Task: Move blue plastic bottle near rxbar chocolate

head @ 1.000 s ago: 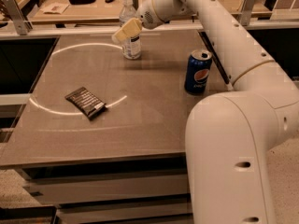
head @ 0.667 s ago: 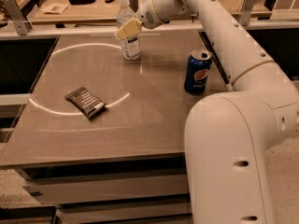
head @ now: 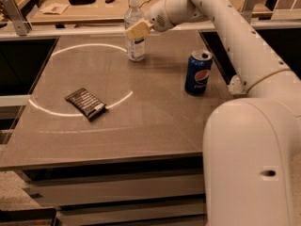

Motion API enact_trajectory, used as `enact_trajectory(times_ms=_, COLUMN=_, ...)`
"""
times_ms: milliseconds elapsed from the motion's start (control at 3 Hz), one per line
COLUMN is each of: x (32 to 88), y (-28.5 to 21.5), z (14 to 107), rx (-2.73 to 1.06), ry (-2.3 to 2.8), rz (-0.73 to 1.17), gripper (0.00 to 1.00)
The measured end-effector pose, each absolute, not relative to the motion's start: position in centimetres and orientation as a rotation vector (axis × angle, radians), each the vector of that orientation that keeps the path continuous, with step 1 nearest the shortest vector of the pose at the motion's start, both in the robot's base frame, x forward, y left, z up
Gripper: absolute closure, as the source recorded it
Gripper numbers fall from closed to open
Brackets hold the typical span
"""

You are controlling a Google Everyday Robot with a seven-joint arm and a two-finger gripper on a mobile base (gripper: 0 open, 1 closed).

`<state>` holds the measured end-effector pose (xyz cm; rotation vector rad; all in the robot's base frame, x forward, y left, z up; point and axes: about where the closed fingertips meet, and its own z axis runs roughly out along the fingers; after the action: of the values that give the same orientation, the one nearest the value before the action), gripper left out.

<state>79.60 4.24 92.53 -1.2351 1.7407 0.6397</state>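
Note:
The blue plastic bottle (head: 135,42), clear with a white cap and a pale label, stands upright at the far middle of the table. My gripper (head: 137,30) is at the bottle's upper body, reaching in from the right and overlapping its right side. The rxbar chocolate (head: 86,103), a flat dark brown wrapper, lies on the left part of the table, well in front of and to the left of the bottle.
A blue Pepsi can (head: 198,73) stands upright to the right of the table's middle. My white arm (head: 244,41) spans the right side, and my base (head: 251,164) fills the lower right. A second table (head: 84,11) with small items lies beyond the far edge.
My gripper has shifted slightly to the right at the bottle, and the bottle has moved with it. The can and bar stand where they were.

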Motion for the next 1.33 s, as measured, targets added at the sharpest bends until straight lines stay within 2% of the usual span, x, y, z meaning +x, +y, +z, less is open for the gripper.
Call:
enact_trajectory(times_ms=333, x=76.1, y=3.8, z=92.4, rx=-1.302, ry=1.695, rz=0.648, gripper=1.00)
enact_trajectory(times_ms=1333, x=65.8, y=4.2, z=94.1, rx=-1.552, ry=1.674, rz=0.600, gripper=1.00)
